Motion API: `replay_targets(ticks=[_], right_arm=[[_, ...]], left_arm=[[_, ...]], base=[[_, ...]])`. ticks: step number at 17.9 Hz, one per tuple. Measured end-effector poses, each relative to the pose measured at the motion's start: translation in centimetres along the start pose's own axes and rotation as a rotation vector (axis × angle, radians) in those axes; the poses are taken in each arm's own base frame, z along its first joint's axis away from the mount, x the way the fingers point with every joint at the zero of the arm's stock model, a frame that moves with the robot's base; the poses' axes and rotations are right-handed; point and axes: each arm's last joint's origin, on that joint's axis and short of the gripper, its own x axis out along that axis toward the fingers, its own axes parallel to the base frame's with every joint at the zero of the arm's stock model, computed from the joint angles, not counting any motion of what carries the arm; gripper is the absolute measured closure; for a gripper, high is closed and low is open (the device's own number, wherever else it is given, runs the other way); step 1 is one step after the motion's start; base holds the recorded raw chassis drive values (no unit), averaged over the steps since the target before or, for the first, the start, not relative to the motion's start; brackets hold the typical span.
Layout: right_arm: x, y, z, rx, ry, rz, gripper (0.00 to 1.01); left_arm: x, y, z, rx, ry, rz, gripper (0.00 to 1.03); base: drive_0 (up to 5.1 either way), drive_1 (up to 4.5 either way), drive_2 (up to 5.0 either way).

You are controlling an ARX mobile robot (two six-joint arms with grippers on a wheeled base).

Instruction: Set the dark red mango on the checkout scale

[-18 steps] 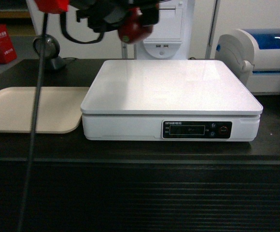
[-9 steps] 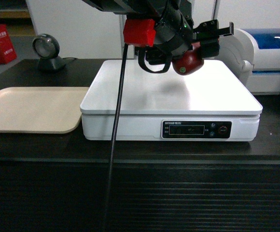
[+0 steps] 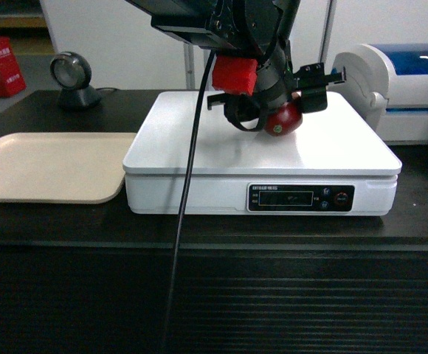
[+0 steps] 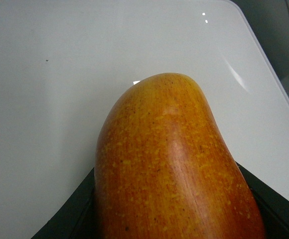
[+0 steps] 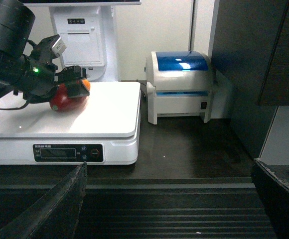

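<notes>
Placement step: left gripper (image 3: pixel 297 96) was clamped on the mango (image 3: pixel 282 119), low over the scale (image 3: pixel 199 147). Release judged next. Right gripper was open and empty.

scale (image 3: pixel 262 140) display text blurred, unreadable

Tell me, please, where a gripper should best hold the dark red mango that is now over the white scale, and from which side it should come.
Best across the narrow middle of the dark red mango, pads on its two long flanks, coming from above. It is an elongated oval with tapering, glossy ends, so an end grip would probably slip. The left gripper holds it about this way, just above or on the scale.
</notes>
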Motion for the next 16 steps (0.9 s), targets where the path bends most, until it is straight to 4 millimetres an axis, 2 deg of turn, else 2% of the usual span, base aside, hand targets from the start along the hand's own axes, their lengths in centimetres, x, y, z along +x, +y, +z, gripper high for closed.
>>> replay_targets(ticks=[6, 8, 10, 11, 16], right_arm=[[0.0, 0.0, 0.0, 0.0, 0.0, 0.0, 0.03], [0.0, 0.0, 0.0, 0.0, 0.0, 0.0, 0.03], [0.0, 0.0, 0.0, 0.0, 0.0, 0.0, 0.03], [0.0, 0.0, 0.0, 0.0, 0.0, 0.0, 0.03], [0.0, 0.0, 0.0, 0.0, 0.0, 0.0, 0.03]], left_arm=[[0.05, 0.34, -0.02, 0.032, -0.005, 0.047, 0.4], [0.06, 0.46, 0.03, 0.037, -0.009, 0.058, 0.19], [0.08, 0.61, 0.1, 0.036, -0.012, 0.058, 0.03], [0.09, 0.6, 0.15, 0.035, -0.018, 0.052, 0.06], [-0.36, 0.77, 0.04, 0.099, -0.059, 0.051, 0.05]], base=[[0.0, 0.0, 0.0], [0.0, 0.0, 0.0], [0.0, 0.0, 0.0], [0.0, 0.0, 0.0], [0.0, 0.0, 0.0]])
